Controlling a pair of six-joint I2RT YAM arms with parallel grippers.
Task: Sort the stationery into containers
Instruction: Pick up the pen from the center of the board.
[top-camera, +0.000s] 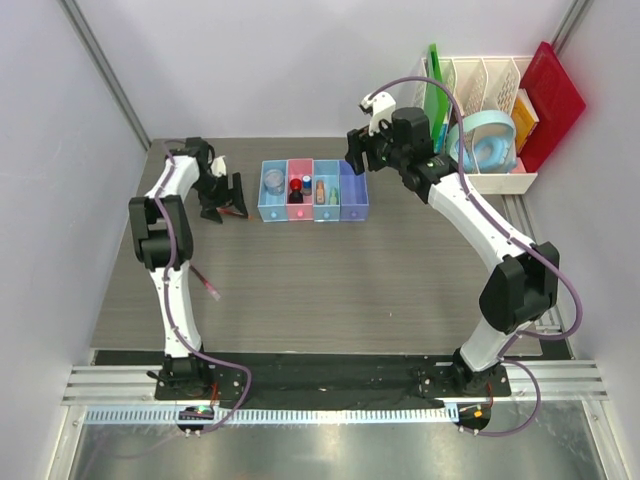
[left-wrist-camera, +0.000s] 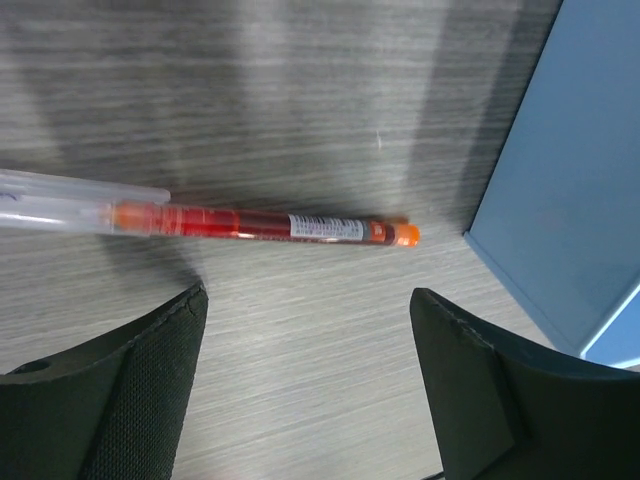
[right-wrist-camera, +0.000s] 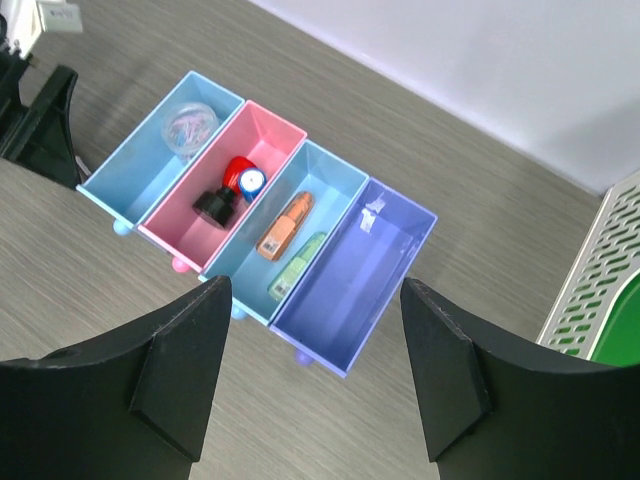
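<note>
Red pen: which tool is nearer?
Left. The left tool hovers open right over the pen, left of the bins; the right tool is by the purple bin at the row's other end.

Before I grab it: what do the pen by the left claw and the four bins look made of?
Pen: clear, glossy plastic barrel by the look, with a red ink tube showing through and an orange end plug. Bins: probably smooth, opaque moulded plastic, with thin walls and a soft sheen.
</note>
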